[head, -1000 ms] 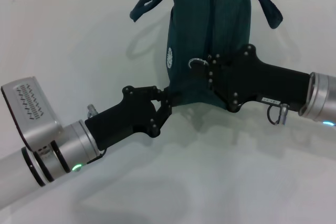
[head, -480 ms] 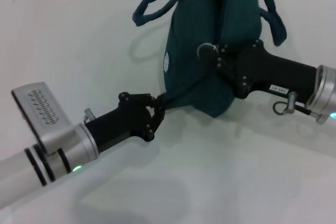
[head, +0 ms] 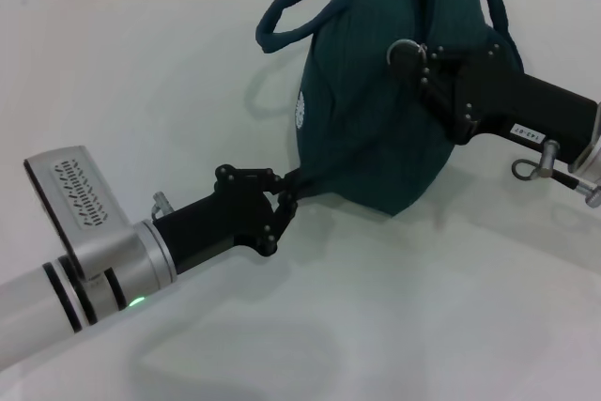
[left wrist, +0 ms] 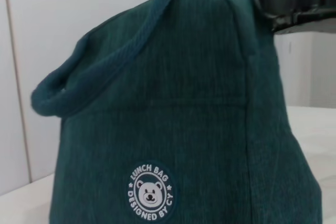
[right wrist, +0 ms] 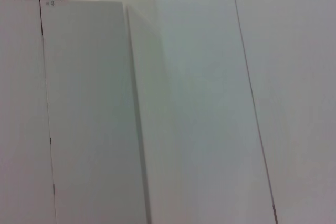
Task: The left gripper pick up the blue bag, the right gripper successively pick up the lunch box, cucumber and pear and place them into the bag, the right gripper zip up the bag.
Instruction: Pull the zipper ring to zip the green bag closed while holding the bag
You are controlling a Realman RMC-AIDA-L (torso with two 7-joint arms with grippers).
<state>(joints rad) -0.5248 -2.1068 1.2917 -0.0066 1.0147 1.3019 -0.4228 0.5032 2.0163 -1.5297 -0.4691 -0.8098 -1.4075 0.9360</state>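
A: Note the change — the right tool [head: 413,52] had travelled up and away along the blue bag [head: 376,129]. A second before, it sat low on the near face by the silver ring; in this frame the ring pull [head: 404,48] was high on the bag, just at the tool's tip.

B: And the bag itself?

A: It had tipped over toward the right arm and bulged out rounder. The left tool [head: 285,202] had kept pinching the bag's lower near corner, jaws narrow on the fabric, hardly moved.

B: Was the right tool clamped on the ring?

A: Its fingers looked closed at the ring, though the contact was small. I judged it was drawing the zipper while the left anchored the corner — the last step of the task.

B: Lunch box, cucumber, pear?

A: None in view — presumably inside the bag; that could not be confirmed.

B: Surface and room?

A: The bag rested on a pale white counter [head: 141,91], matte, with soft shadows under the handles [head: 282,30]. Plain white wall panels behind. The left wrist view showed a round bear badge [left wrist: 150,191] on the bag's face.
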